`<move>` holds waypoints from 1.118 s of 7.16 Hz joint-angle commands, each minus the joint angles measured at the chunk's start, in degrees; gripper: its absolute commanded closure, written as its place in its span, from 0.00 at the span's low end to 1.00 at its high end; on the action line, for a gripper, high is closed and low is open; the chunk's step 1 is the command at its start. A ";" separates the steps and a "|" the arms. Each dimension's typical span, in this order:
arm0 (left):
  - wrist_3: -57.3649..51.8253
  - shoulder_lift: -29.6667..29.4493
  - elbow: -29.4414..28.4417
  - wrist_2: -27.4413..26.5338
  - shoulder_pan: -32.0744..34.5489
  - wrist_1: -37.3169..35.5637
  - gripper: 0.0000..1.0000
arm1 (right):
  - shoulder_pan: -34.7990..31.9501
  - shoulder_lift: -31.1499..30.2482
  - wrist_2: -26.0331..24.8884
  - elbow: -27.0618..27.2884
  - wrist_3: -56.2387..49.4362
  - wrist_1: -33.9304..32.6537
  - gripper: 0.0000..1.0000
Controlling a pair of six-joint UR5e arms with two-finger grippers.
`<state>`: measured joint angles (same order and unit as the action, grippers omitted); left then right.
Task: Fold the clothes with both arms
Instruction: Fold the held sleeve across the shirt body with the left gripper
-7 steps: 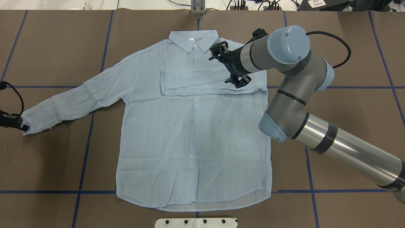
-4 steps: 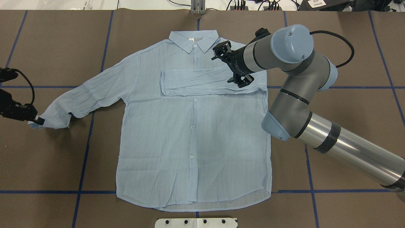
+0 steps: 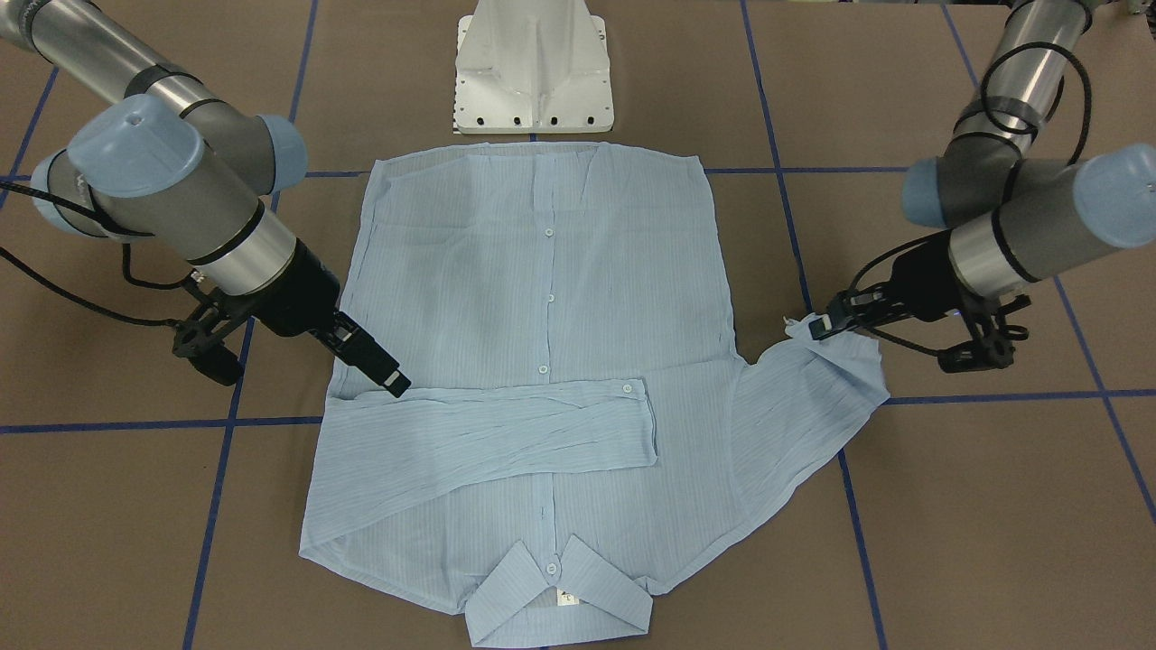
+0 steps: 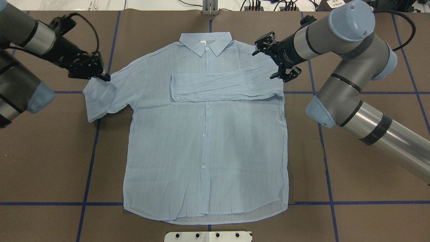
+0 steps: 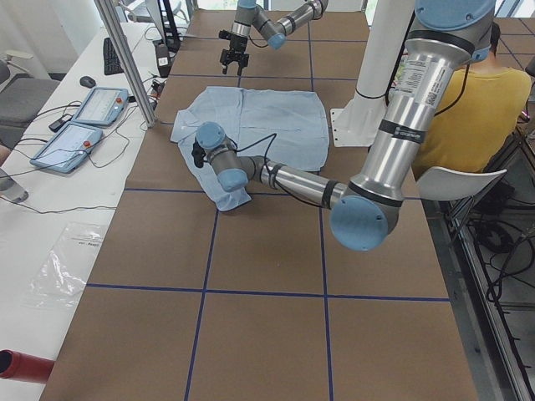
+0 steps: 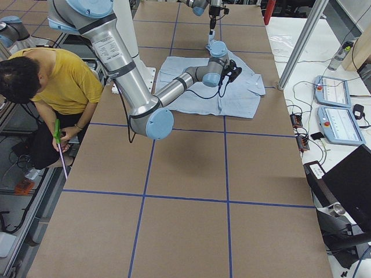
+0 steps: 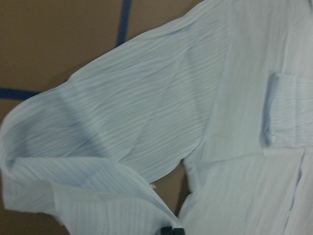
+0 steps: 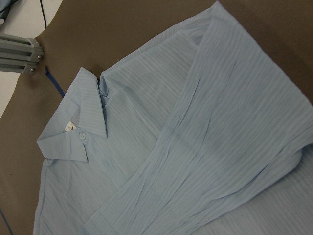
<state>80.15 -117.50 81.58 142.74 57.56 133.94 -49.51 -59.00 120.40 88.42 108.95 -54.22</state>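
Note:
The light blue striped shirt (image 4: 205, 141) lies flat, front up, with its collar (image 4: 205, 43) at the far side. One sleeve (image 4: 221, 86) is folded across the chest. My left gripper (image 4: 104, 78) is shut on the other sleeve's cuff (image 3: 804, 327) and holds it raised beside the shoulder. That sleeve (image 4: 97, 99) is doubled over itself. It fills part of the left wrist view (image 7: 122, 127). My right gripper (image 4: 268, 62) is open and empty, just above the folded sleeve's shoulder end (image 3: 343, 406). The right wrist view shows the collar with its neck label (image 8: 68, 126).
The white pedestal base (image 3: 533, 81) stands at the near table edge by the hem. Blue tape lines (image 4: 87, 168) grid the brown tabletop. A person in a yellow shirt (image 6: 64, 81) crouches beside the base. Control tablets (image 5: 84, 117) lie on a side table.
My left gripper has carried the cuff from the far left of the table up and in toward the shoulder, doubling the sleeve. My right gripper has drawn back to the right, off the folded sleeve.

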 commanded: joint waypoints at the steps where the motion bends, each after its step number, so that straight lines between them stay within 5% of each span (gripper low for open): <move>1: 12.70 -8.41 -1.16 -11.47 -5.33 1.05 1.00 | -1.81 -2.59 1.23 -0.27 -3.04 -0.01 0.01; 2: 17.80 -12.53 -2.12 -18.39 -9.18 1.41 1.00 | -3.29 -4.44 3.68 -0.35 -7.74 0.07 0.01; 4: 24.14 -20.88 -8.33 -21.01 -11.68 5.78 1.00 | -3.66 -6.56 4.85 -0.09 -10.68 0.16 0.01; 6: 27.51 -26.70 -14.75 -30.80 -15.26 10.96 1.00 | -3.66 -6.83 4.85 0.00 -10.78 0.16 0.01; 8: 27.61 -27.60 -16.54 -31.73 -17.91 12.57 1.00 | -4.18 -10.15 5.11 1.66 -12.08 0.16 0.01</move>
<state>107.47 -144.37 66.10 112.15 41.30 145.55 -53.32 -67.15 125.38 89.09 97.87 -54.02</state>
